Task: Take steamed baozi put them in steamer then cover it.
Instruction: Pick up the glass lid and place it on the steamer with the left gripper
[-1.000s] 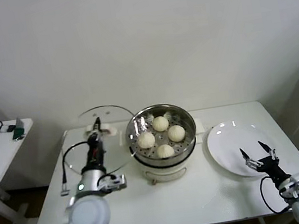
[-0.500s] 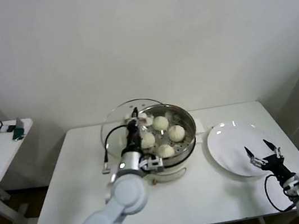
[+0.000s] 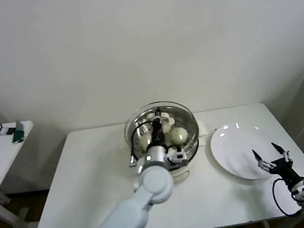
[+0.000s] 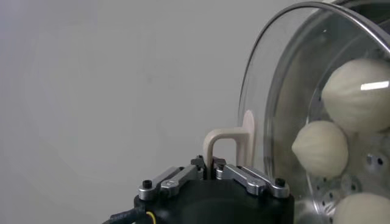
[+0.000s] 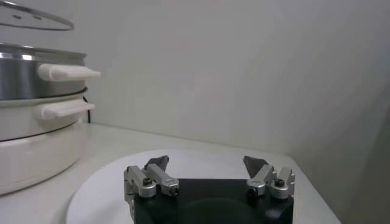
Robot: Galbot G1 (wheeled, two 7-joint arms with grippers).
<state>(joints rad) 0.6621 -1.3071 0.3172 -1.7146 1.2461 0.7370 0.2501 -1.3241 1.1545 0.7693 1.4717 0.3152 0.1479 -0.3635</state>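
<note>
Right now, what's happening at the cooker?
The left pincer is shut on the handle of the glass lid and holds the lid over the steamer, not yet set down on the rim. The steamed baozi are already in the basket. The right pincer hangs open over the near edge of the bare white plate.

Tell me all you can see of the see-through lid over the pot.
The glass lid is a round, clear disc with a thin metal rim and a cream loop handle at its centre. The left tool is shut on that handle, holding the lid just above the steamer, nearly centred over it. Through the glass the baozi show. In the right wrist view it hangs clear of the steamer's rim, not yet seated.
</note>
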